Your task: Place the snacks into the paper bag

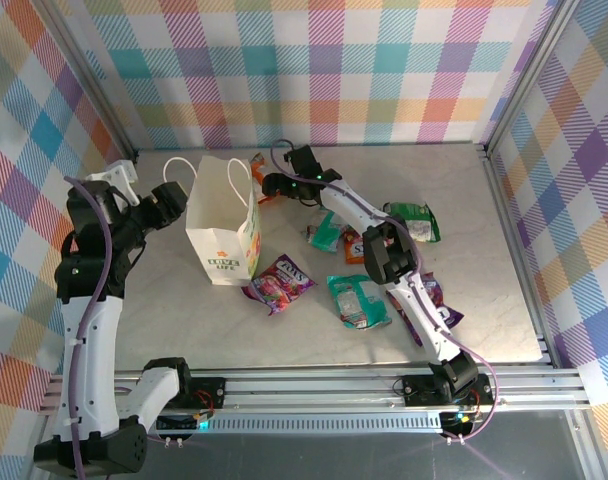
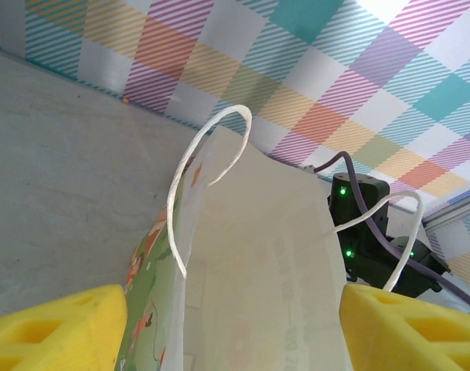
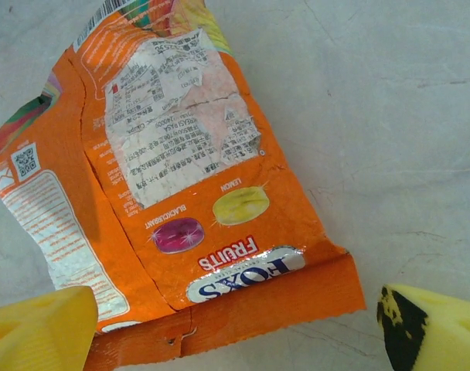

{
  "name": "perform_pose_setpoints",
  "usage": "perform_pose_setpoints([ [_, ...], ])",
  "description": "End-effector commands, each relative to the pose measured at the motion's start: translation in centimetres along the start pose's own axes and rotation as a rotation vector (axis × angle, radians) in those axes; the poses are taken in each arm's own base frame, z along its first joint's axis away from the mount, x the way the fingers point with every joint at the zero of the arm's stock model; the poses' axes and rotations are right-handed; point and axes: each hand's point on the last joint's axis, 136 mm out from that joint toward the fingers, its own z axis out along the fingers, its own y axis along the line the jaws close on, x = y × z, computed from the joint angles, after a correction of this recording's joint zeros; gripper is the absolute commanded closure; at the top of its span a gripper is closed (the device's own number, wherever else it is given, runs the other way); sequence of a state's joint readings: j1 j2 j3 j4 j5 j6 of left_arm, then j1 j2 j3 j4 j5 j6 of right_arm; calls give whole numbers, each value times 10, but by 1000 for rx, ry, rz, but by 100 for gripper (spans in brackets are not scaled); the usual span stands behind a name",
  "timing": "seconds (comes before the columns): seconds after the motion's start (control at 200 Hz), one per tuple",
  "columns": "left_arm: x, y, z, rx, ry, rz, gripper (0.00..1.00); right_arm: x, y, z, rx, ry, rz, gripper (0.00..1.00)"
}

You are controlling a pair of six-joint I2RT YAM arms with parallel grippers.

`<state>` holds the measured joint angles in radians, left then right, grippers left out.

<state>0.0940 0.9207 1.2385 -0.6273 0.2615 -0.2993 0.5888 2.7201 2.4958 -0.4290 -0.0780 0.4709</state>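
Right in front of me, a silver aluminium rail point(image 1: 314, 385) runs along the table's near edge. Just beyond it, snack packets lie on the pale marbled tabletop point(image 1: 504, 300): a purple foil packet point(image 1: 279, 282), a teal plastic packet point(image 1: 356, 300), then a small orange packet point(image 1: 352, 244) and a dark green packet point(image 1: 416, 221) farther on. Left of them, the white paper gift bag point(image 1: 222, 235) with cord handles and an orange logo stands upright. My left gripper point(image 1: 169, 205) sits at the bag's left side. Through its wrist camera, the yellow fingers point(image 2: 57, 328) stand wide apart with the bag between them, and I cannot tell whether they press on it. Farther back, my right gripper point(image 1: 269, 187) hangs just beside the bag's right side. Its jaws are spread wide, gripping nothing, straddling the near end of an orange Fox's Fruits sweet packet point(image 3: 204, 193) lying flat on the table. Behind everything rises a plaid-patterned wall point(image 1: 334, 70).
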Motion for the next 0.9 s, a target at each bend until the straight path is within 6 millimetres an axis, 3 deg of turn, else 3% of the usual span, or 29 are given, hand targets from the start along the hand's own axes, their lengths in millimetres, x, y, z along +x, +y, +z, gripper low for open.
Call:
perform_pose_setpoints([
  [0.0,-2,-1,-3,10,-18,-10,27,5,4,6,-21,15,90,11],
  [0.345,-7,-4,-8,14,-25,-1,27,8,7,24,-78,13,254,26],
  [0.895,-7,-4,-18,-5,-30,4,25,17,-1,30,-55,34,322,65],
])
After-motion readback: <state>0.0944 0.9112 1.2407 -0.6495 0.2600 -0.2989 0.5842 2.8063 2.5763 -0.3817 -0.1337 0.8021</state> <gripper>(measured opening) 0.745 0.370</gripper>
